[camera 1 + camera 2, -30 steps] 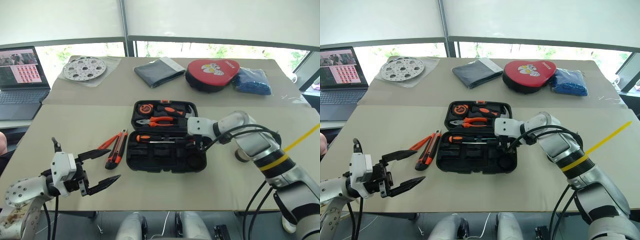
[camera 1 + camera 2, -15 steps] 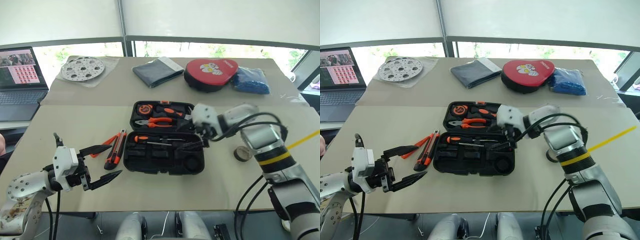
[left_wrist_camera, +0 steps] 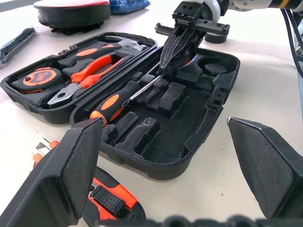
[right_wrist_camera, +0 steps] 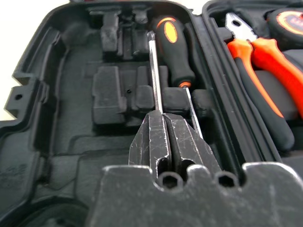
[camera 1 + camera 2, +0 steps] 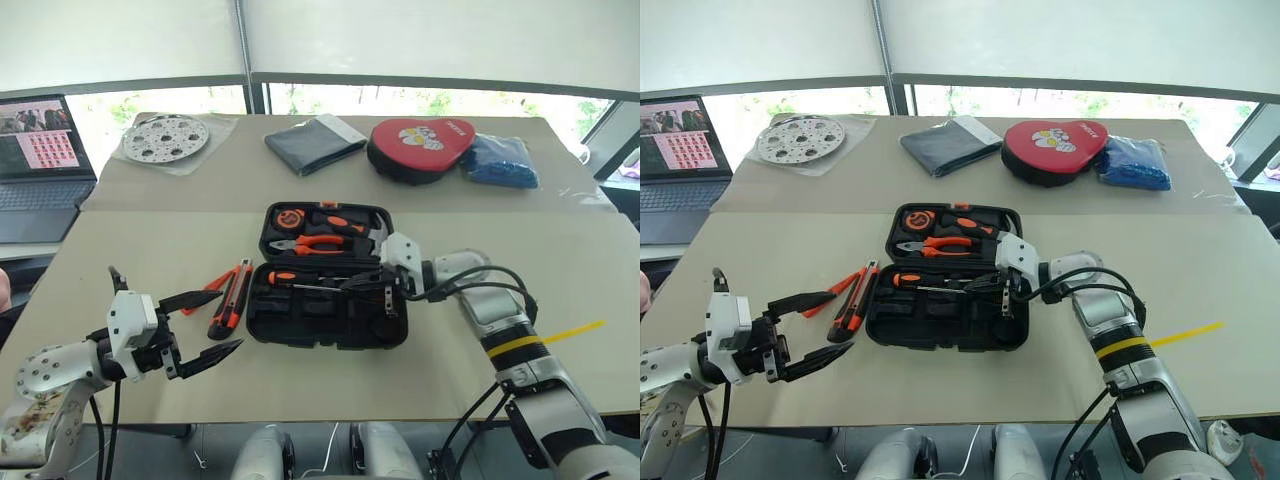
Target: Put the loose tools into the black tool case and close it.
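Note:
The black tool case (image 5: 300, 325) lies open mid-table. In its near half lies an orange-and-black-handled screwdriver (image 5: 288, 277), and a second thin shaft (image 4: 154, 75) lies beside it. My right gripper (image 5: 362, 287) is shut and points down into this half. Its fingertips (image 4: 156, 127) meet right at that second shaft, and I cannot tell whether they pinch it. Left of the case lie the utility knife (image 5: 230, 300) and the slim orange tool (image 5: 207, 290). My left gripper (image 5: 230, 318) hovers open just in front of them, holding nothing. A dark roll (image 3: 217, 37) sits behind the right wrist.
Pliers (image 5: 318, 241) and a tape measure (image 5: 290, 217) fill the case's far half. At the back stand a laptop (image 5: 40, 150), a perforated disc (image 5: 165, 137), a grey pouch (image 5: 315, 143), a red pad (image 5: 420, 148) and a blue bag (image 5: 503, 162). A yellow strip (image 5: 572, 330) sticks out from the right arm's yellow band.
Half a second ago the right gripper was raised and open above the case's right end; it has dropped into the near half and shut. The left arm has stayed put.

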Available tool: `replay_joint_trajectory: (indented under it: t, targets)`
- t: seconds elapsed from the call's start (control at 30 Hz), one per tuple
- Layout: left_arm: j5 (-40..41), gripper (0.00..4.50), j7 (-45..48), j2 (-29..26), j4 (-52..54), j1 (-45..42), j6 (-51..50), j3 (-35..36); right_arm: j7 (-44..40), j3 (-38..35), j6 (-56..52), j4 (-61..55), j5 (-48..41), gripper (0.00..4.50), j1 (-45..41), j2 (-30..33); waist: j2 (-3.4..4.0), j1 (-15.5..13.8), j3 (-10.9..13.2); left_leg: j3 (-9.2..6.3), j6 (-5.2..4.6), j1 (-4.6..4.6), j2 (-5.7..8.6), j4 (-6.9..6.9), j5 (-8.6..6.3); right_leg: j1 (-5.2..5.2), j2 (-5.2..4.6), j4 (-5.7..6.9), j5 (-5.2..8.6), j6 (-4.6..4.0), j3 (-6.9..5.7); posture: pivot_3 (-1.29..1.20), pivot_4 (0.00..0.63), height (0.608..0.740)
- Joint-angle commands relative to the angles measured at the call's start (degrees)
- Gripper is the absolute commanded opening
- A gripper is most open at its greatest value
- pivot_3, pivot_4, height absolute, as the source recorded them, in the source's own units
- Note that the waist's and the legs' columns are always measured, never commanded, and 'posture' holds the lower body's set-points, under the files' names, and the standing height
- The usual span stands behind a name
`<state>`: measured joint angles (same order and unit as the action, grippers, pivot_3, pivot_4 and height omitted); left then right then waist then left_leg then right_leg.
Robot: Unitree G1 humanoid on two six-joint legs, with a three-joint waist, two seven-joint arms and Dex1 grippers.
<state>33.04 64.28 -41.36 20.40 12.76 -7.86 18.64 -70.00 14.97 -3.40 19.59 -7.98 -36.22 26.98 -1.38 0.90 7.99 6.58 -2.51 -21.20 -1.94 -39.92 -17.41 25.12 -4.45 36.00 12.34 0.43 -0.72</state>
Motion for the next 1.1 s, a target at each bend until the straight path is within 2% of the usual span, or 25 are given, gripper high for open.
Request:
replay_joint_trajectory:
  t: [0.03, 0.27, 0.33, 0.43, 0.53, 0.6, 0.63, 0.7, 0.77, 0.83, 0.9, 1.0, 1.1]
  targets:
    - [0.11, 4.50, -0.28, -0.76, 1.44, 1.05, -0.02, 1.06, 0.01, 0.84, 0.44, 1.06, 1.24, 0.01, -0.32, -0.48, 0.00, 0.09, 0.00, 0.00, 0.00, 0.01, 0.00, 0.00, 0.00, -0.01, 0.00, 0.01, 0.00, 0.00, 0.01, 0.00, 0.150, 0.740]
    - [-0.66, 4.50, -4.16, -0.93, 2.70, 4.01, -2.74, 2.94, 1.12, 4.76, -1.70, 0.70, 5.77, 0.01, -0.78, -0.81, -0.03, 0.19, -0.03, -0.01, -0.09, 0.15, -0.04, 0.01, -0.05, -0.08, 0.00, 0.10, -0.02, -0.08, 0.01, 0.00, 0.150, 0.740]
    - [-1.15, 4.50, -5.08, -0.33, 1.54, 6.74, -2.46, 5.58, 2.14, 2.66, -3.20, -2.11, 3.51, 0.01, -0.59, -1.42, -0.03, 0.31, -0.03, -0.01, -0.13, 0.19, -0.06, 0.03, -0.08, -0.09, 0.01, 0.12, -0.05, -0.13, 0.00, 0.00, 0.150, 0.740]
    - [1.37, 4.50, -6.62, 1.43, -0.50, 9.34, -2.70, 11.32, 3.25, -4.51, -5.45, -8.67, -4.44, 0.01, 1.52, -1.73, -0.03, 0.34, -0.03, -0.01, -0.10, 0.16, -0.15, 0.08, -0.06, -0.03, 0.06, 0.12, -0.08, -0.24, -0.03, 0.00, 0.150, 0.740]
    - [1.92, 4.50, -8.61, 1.48, -4.46, 12.33, -4.89, 17.69, 3.48, -10.76, -11.44, -15.68, -10.06, 0.73, 6.68, 2.37, -0.01, -0.21, 0.01, -0.06, -0.06, 0.05, -0.16, 0.10, -0.04, 0.09, 0.05, 0.15, -0.06, -0.27, -0.09, 0.00, 0.150, 0.740]
    - [-1.59, 4.50, -13.34, 0.54, -7.95, 14.33, -7.89, 20.57, 3.76, -13.22, -13.59, -18.50, -10.67, 1.52, 11.07, 6.12, 0.00, -0.65, 0.01, -0.09, -0.10, 0.03, -0.12, 0.08, -0.06, 0.04, -0.02, 0.08, -0.06, -0.26, -0.15, 0.00, 0.150, 0.740]
    - [-5.16, 4.50, -15.39, -0.69, -10.25, 15.80, -8.61, 21.07, 4.82, -15.17, -12.45, -18.95, -10.43, 1.84, 13.67, 7.56, -0.01, -0.80, 0.00, -0.08, -0.21, 0.03, -0.11, 0.09, -0.13, 0.02, -0.03, 0.02, -0.06, -0.26, -0.15, 0.00, 0.150, 0.740]
    - [-6.41, 4.50, -15.33, -1.52, -13.13, 17.36, -8.74, 22.39, 3.89, -19.81, -6.64, -19.02, -12.71, 2.50, 18.27, 8.33, -0.16, -0.96, -0.07, -0.08, -0.34, 0.04, -0.07, 0.09, -0.22, -0.04, -0.06, -0.10, -0.05, -0.24, -0.17, 0.00, 0.150, 0.740]
    - [-3.30, 4.50, -15.00, -1.46, -13.90, 16.72, -10.82, 24.30, 1.25, -25.46, 0.29, -19.04, -17.63, 3.11, 22.17, 6.42, -0.19, -0.90, -0.05, -0.03, -0.36, 0.04, -0.07, 0.10, -0.27, -0.05, -0.04, -0.16, -0.04, -0.23, -0.15, 0.00, 0.150, 0.740]
    - [-1.33, 4.50, -13.41, -2.57, -13.85, 16.16, -13.52, 24.57, -0.56, -28.14, 5.77, -19.31, -18.59, 3.78, 26.23, 6.29, -0.22, -0.95, -0.02, -0.02, -0.36, 0.04, -0.08, 0.08, -0.26, -0.04, -0.03, -0.14, -0.04, -0.21, -0.14, 0.00, 0.150, 0.740]
    - [0.06, 4.50, -11.29, -4.04, -13.31, 15.19, -15.91, 23.48, -2.04, -29.71, 5.79, -20.85, -21.54, 4.46, 29.18, 6.22, -0.22, -1.04, -0.01, -0.03, -0.33, 0.10, -0.09, 0.08, -0.25, -0.09, -0.02, -0.08, -0.04, -0.20, -0.12, 0.00, 0.150, 0.740]
    - [0.88, 4.50, -10.65, -6.69, -11.45, 11.75, -19.63, 20.41, -0.31, -31.04, 5.53, -24.06, -25.14, 4.46, 30.61, 4.54, -0.22, -0.95, -0.01, -0.01, -0.30, 0.14, -0.11, 0.07, -0.22, -0.09, 0.00, 0.00, -0.04, -0.21, -0.08, 0.00, 0.150, 0.740]
    - [-0.07, 4.50, -13.50, -9.64, -10.80, 3.95, -24.55, 15.06, 3.18, -31.05, 4.61, -29.39, -27.45, 4.46, 29.74, 2.95, -0.20, -0.92, 0.00, -0.03, -0.17, 0.18, -0.11, 0.07, -0.15, -0.08, 0.02, 0.11, -0.05, -0.22, -0.05, 0.00, 0.150, 0.740]
